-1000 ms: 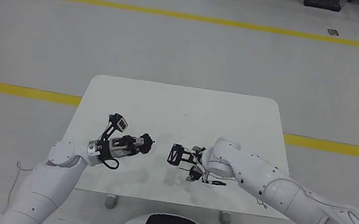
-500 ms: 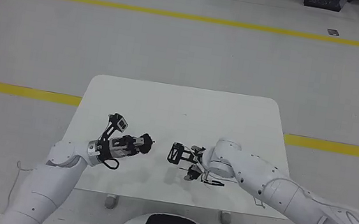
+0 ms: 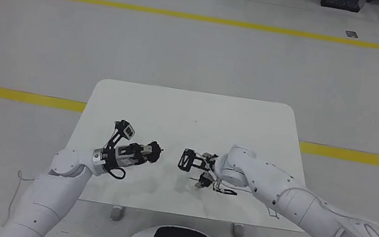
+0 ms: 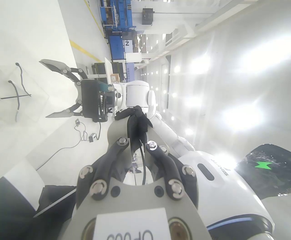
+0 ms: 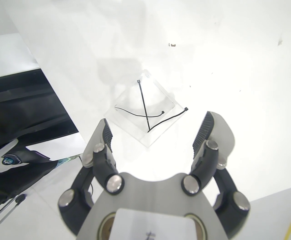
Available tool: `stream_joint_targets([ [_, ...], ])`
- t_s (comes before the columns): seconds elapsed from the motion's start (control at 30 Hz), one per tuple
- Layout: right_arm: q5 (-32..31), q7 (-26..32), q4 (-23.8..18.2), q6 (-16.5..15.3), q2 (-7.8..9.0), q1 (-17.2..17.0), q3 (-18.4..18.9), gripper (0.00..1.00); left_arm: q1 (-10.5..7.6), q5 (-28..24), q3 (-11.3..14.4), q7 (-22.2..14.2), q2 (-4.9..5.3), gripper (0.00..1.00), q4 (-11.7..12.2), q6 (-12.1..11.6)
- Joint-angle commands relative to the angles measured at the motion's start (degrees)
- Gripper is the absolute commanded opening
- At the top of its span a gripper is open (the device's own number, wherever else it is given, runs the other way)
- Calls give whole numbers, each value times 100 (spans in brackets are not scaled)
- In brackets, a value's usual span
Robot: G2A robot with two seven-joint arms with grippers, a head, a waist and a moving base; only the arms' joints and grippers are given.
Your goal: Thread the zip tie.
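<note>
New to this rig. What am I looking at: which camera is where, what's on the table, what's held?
A two-armed robot works at a white table. The top view looks down from above its arms; the other two pictures come from a camera on each wrist. The left gripper is shut on a bulky black bundle, held in the air. The right gripper is open and empty, pointing at a clear tray on the table. Three loose zip ties lie crossed on that tray. The grippers are apart.
</note>
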Motion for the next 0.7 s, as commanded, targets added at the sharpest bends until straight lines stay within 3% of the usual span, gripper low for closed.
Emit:
stream_joint_targets([
  [0.0,18,-23,77,0,-50,8,-16,43,0,0,0,0,0,0,0,0],
  [0.2,12,-83,327,0,-209,-43,-16,33,0,0,0,0,0,0,0,0],
  [0.67,-29,-186,912,0,-539,-196,-16,20,0,0,0,0,0,0,0,0],
])
